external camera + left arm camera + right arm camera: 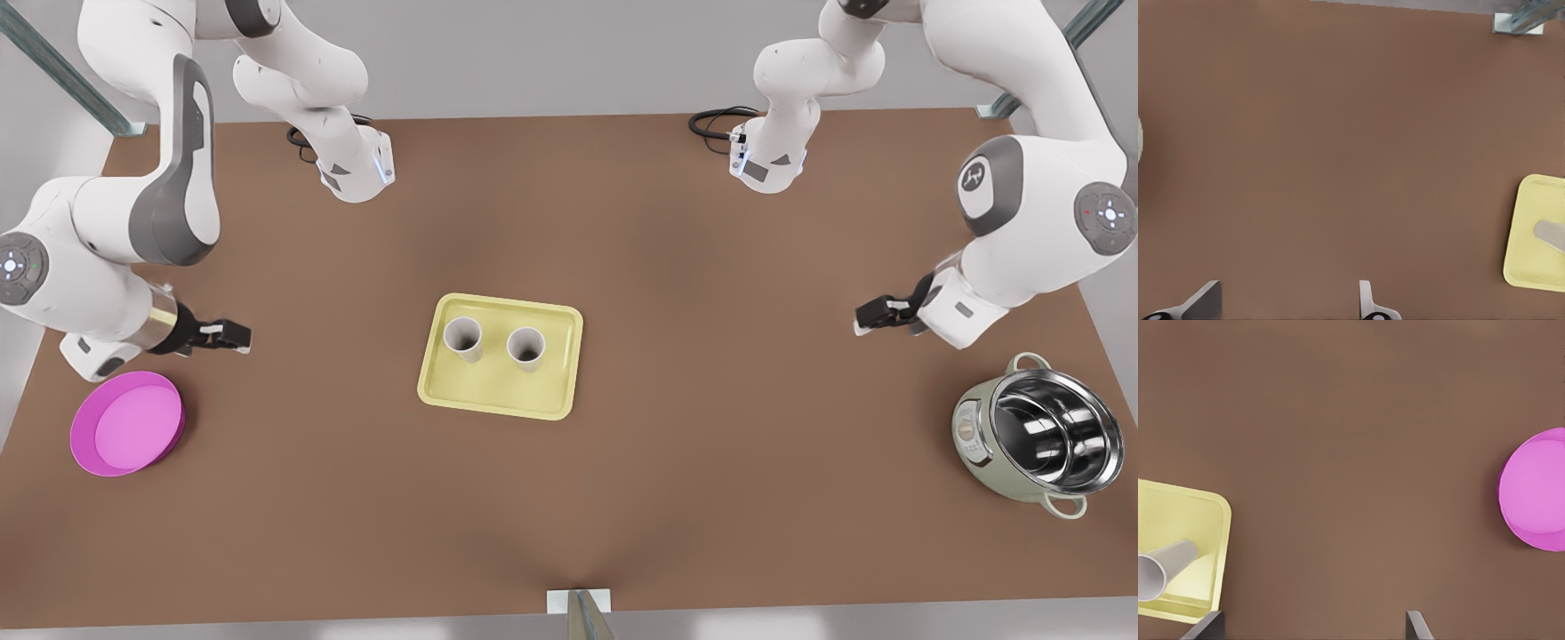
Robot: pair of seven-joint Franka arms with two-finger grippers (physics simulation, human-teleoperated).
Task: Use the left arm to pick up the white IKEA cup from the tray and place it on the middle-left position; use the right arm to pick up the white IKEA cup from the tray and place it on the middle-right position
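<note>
Left gripper [1289, 285], fingers apart, hangs well off the front view's right of the tray [500, 396], nearer that side's upright cup [525, 347], while the equally open right gripper [1315, 615] faces the other cup [463, 338].

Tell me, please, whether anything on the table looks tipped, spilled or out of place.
Nothing stands out. The front view's left cup and its right cup stand upright in the tray. The left gripper and right gripper wait open, well away from it.
</note>
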